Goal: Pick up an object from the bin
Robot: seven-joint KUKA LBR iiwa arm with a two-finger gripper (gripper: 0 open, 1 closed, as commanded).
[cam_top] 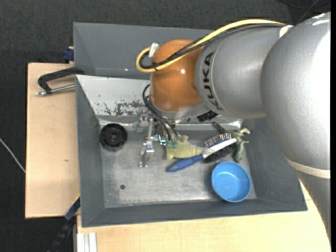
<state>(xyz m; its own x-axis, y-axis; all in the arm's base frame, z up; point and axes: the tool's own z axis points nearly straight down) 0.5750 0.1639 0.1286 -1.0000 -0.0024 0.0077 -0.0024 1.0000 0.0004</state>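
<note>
My gripper (156, 147) hangs under the orange cover, low over the bin's floor left of centre. It is open, and I see nothing between its fingers. One metal finger (144, 154) points down at bare floor. The other stands beside a pale yellow-green soft thing (182, 150) just to its right; whether they touch I cannot tell. A brush with a blue handle (185, 163) and a black-and-white bristle head (220, 143) lies across that soft thing, slanting up to the right.
A black round knob (113, 136) lies at the left, near the back wall. A blue bowl (230, 181) sits at the front right. A green toy figure (241, 142) stands by the right wall. The arm covers the bin's back right.
</note>
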